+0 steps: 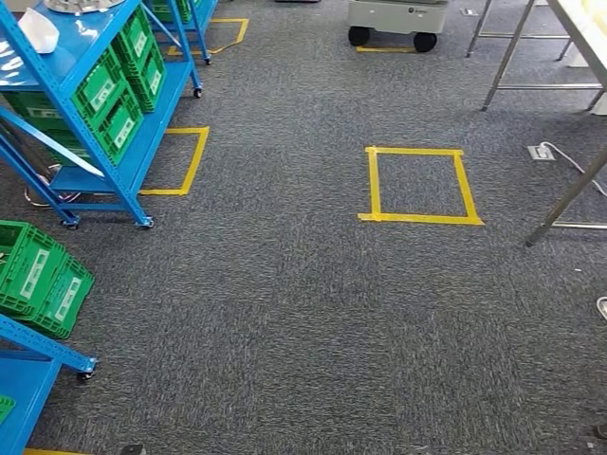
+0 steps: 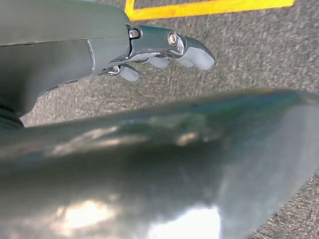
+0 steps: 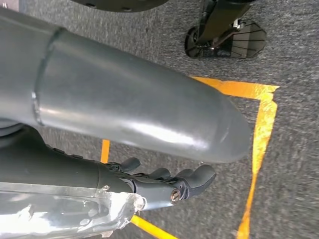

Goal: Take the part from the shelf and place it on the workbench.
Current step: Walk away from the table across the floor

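A blue shelf rack (image 1: pixel 107 114) stands at the far left with green bins (image 1: pixel 118 90) on its levels. On its top level lie a white object (image 1: pixel 36 28) and a silvery object (image 1: pixel 79 5), cut off by the picture's edge. The workbench (image 1: pixel 583 28) is at the far right, its metal legs (image 1: pixel 565 199) on the carpet. My left hand (image 2: pixel 112 55) hangs over the grey carpet, fingers (image 2: pixel 188 50) stretched out and holding nothing. My right hand (image 3: pixel 150 184) also hangs over the carpet, its fingers (image 3: pixel 199 177) lightly bent and empty.
A yellow taped square (image 1: pixel 418 185) marks the carpet mid-floor, and another (image 1: pixel 182 161) lies beside the rack. A second blue rack with green bins (image 1: pixel 43 280) is at the near left. A wheeled grey cart (image 1: pixel 394 19) stands far ahead. A cable and floor socket (image 1: pixel 542 152) lie near the bench legs.
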Motion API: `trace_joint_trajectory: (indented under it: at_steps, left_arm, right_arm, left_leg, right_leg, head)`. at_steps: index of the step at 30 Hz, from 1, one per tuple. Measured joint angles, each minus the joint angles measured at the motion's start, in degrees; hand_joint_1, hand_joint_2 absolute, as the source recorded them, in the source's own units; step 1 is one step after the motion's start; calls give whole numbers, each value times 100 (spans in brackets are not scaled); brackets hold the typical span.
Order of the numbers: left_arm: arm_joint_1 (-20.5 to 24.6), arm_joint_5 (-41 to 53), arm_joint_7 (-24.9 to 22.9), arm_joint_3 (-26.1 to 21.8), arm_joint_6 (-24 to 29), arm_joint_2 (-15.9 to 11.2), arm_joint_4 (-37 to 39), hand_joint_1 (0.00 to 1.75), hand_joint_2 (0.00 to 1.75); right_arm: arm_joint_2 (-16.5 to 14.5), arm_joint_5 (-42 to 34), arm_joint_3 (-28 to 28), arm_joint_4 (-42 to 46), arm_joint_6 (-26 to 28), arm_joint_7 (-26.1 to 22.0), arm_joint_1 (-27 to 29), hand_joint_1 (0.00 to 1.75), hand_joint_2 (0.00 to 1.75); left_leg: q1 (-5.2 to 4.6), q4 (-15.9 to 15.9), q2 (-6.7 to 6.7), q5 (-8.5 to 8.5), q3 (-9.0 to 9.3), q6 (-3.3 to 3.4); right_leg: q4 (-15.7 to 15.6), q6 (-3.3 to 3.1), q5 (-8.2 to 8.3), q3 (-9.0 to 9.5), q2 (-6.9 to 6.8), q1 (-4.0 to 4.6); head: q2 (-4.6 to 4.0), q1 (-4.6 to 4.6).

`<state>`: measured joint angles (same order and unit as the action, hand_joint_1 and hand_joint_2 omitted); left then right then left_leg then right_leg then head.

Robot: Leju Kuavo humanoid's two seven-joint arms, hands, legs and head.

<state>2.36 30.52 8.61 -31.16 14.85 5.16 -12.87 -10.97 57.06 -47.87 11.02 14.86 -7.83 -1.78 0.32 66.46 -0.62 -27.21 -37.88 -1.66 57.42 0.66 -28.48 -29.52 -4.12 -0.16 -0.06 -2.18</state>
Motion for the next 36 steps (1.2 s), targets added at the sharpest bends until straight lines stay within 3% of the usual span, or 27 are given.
trace_joint_trajectory:
  at_steps: [2,3,4,6,8,10,11,12,13,15,16,17,19,21,23,25,27,28,29,30,32,33,34,36]
  left_arm:
    - [22,4,0,2,-8,6,0,0,0]
    - [35,6,0,3,-9,10,0,0,0]
    - [42,8,0,3,-9,14,1,0,0]
    - [32,7,0,3,-10,18,5,0,0]
    - [27,1,0,3,-10,20,9,0,0]
    - [49,-5,1,3,-9,19,9,0,0]
    - [59,-5,2,3,-9,19,9,0,0]
    - [61,-5,2,3,-9,19,9,0,0]
    - [57,-5,2,3,-9,20,9,0,0]
    - [53,-5,2,3,-9,21,9,0,0]
    - [57,-5,2,3,-9,21,9,0,0]
    - [66,-5,2,3,-9,20,9,0,0]
    - [73,-4,2,3,-8,17,9,0,0]
    - [47,-4,2,3,-3,14,11,0,0]
    - [24,-5,2,3,0,20,15,0,0]
    - [44,-5,2,3,0,27,19,0,0]
    - [65,-3,2,3,-4,29,20,0,0]
    - [62,-1,2,3,-7,29,20,0,0]
    - [53,2,2,3,-9,28,20,0,0]
    - [44,5,2,3,-11,26,20,0,0]
    - [48,8,2,3,-11,22,20,0,0]
    - [67,9,2,4,-11,21,20,0,0]
    - [83,9,2,4,-11,21,20,0,0]
    - [84,10,2,4,-12,22,21,0,0]
  right_arm:
    - [0,1,0,0,0,8,-3,0,0]
    - [0,1,0,0,1,11,-5,0,0]
    - [0,1,0,0,1,11,-8,0,0]
    - [0,1,0,1,2,12,-24,0,0]
    - [0,2,0,2,2,12,-28,0,0]
    - [0,3,0,1,2,15,-9,0,0]
    - [0,3,0,1,1,17,3,0,0]
    - [0,2,0,0,1,19,11,0,0]
    - [1,2,0,0,1,19,15,0,0]
    - [3,2,-1,1,2,18,13,0,0]
    - [4,3,0,1,2,18,10,0,0]
    - [4,3,0,1,1,18,8,0,0]
    - [5,3,0,0,1,19,5,0,0]
    - [6,2,-1,0,2,19,0,0,0]
    - [6,2,-2,0,2,18,-7,0,0]
    - [6,3,-3,0,2,16,4,0,0]
    - [9,3,-4,0,2,16,23,0,0]
    - [10,3,-4,0,2,16,24,0,0]
    - [11,2,-5,0,1,16,19,0,0]
    - [11,2,-5,0,-2,16,11,0,0]
    - [11,2,-5,0,-7,15,-1,0,0]
    - [11,2,-4,0,-9,16,-1,0,0]
    - [11,1,-5,0,-10,16,-2,0,0]
    - [11,1,-6,1,-11,16,-15,0,0]
  left_leg:
    - [-44,-724,-306,218,397,37]
    - [-64,-905,-408,238,490,64]
    - [-85,-963,-416,216,505,92]
    - [-76,-983,-256,226,499,162]
    - [-45,-1005,-115,255,508,236]
    - [-26,-1008,38,272,500,279]
    - [-26,-1007,124,275,494,284]
    - [-26,-1005,216,276,492,284]
    - [-24,-1002,304,277,495,282]
    - [-11,-994,481,281,506,263]
    - [-9,-986,563,283,506,239]
    - [-7,-973,643,286,494,208]
    - [-4,-971,769,313,452,133]
    - [17,-987,819,349,410,59]
    - [7,-817,541,224,313,10]
    - [-13,-223,206,-131,36,-12]
    - [-10,464,144,-430,-284,-25]
    - [-10,624,140,-457,-350,-27]
    - [-10,594,133,-388,-322,-26]
    - [-10,363,101,-237,-186,-20]
    - [-23,-387,-145,93,239,-1]
    - [-33,-693,-260,180,406,20]
    - [-44,-873,-333,204,495,45]
    - [-56,-951,-243,186,506,110]
  right_leg:
    - [13,46,-42,13,-124,37]
    - [13,71,-65,25,-184,56]
    - [6,96,-83,42,-249,72]
    - [-1,151,-118,100,-304,63]
    - [269,209,-298,6,-25,40]
    - [1010,236,-654,-347,312,19]
    - [1404,241,-797,-555,369,15]
    - [1673,241,-851,-715,393,13]
    - [1711,238,-780,-774,404,11]
    - [1128,236,-354,-569,494,-12]
    - [713,242,-164,-395,638,-36]
    - [377,237,-38,-253,769,-58]
    - [109,200,7,-132,906,-69]
    - [92,116,44,-117,782,-55]
    - [66,35,85,-114,645,-50]
    - [48,-10,99,-121,482,-35]
    - [47,-28,93,-133,294,-22]
    - [47,-33,89,-137,208,-19]
    - [47,-34,85,-137,130,-18]
    - [47,-29,81,-133,57,-18]
    - [59,6,57,-114,-72,2]
    - [70,35,39,-121,-131,19]
    - [78,67,21,-116,-189,37]
    - [71,126,3,-92,-311,49]
  head:
    - [1,-2]
    - [1,4]
    - [1,10]
    - [0,21]
    - [1,50]
    - [1,90]
    - [1,99]
    - [1,101]
    - [1,102]
    - [1,102]
    - [0,103]
    - [1,101]
    - [1,97]
    - [0,96]
    - [0,68]
    - [1,31]
    - [1,26]
    - [1,25]
    - [1,26]
    - [1,25]
    - [1,19]
    - [1,17]
    - [2,19]
    - [1,28]
